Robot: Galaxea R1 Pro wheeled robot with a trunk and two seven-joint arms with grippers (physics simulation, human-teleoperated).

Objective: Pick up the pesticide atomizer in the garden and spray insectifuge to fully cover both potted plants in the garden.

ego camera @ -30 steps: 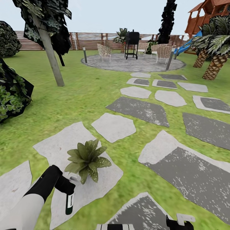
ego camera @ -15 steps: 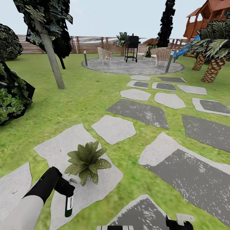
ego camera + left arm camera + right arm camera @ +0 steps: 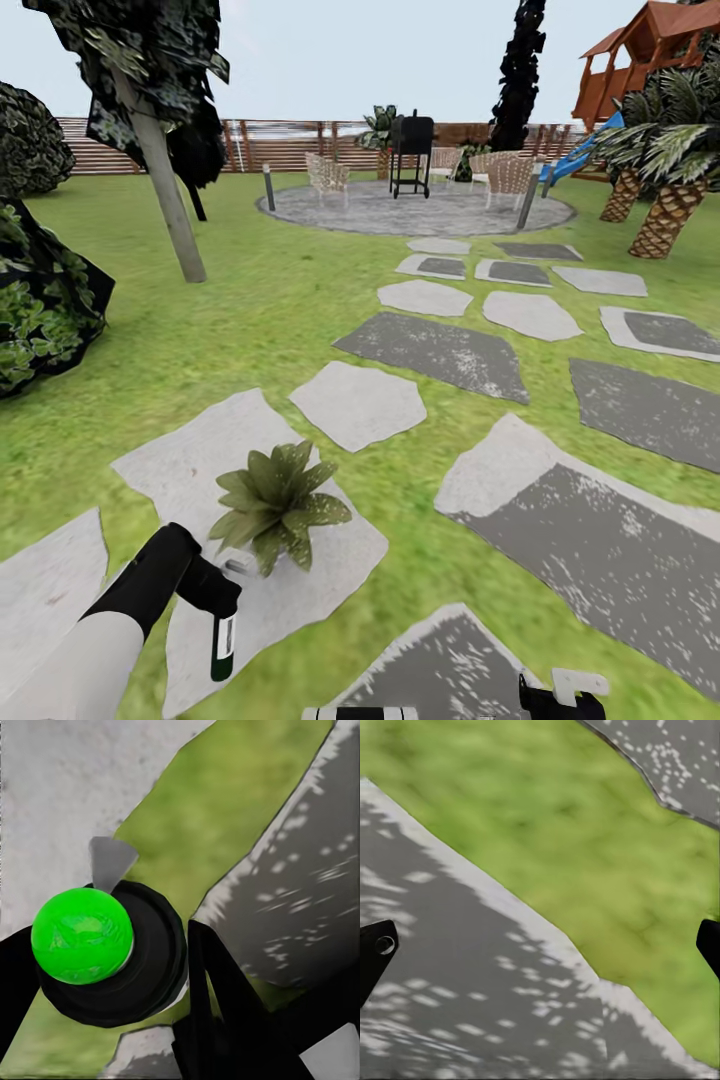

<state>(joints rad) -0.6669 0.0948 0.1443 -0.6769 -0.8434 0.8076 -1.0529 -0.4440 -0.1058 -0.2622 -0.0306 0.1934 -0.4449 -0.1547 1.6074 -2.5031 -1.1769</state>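
Observation:
A potted plant (image 3: 277,502), a low rosette of speckled green leaves, sits on a pale stepping stone (image 3: 190,470) near the lower left of the head view. Just in front of it and slightly left, my left gripper (image 3: 212,598) is shut on the pesticide atomizer (image 3: 223,646), a dark green bottle with a white label that hangs with its base pointing down. In the left wrist view the bottle's bright green end (image 3: 82,935) sits between the black fingers (image 3: 214,1005). My right gripper (image 3: 562,692) is low at the bottom edge, and its jaws stand wide apart over stone and grass (image 3: 540,945).
Grey stepping stones (image 3: 435,350) lead to a round paved patio (image 3: 415,210) with a black grill (image 3: 412,150) and chairs. A tree trunk (image 3: 165,190) and a dark bush (image 3: 40,310) stand at the left, palms (image 3: 670,200) and a play tower (image 3: 650,60) at the right.
The whole picture has shifted slightly, so the camera moved. The left gripper with the bottle sits a little lower beside the plant. The right gripper is unchanged.

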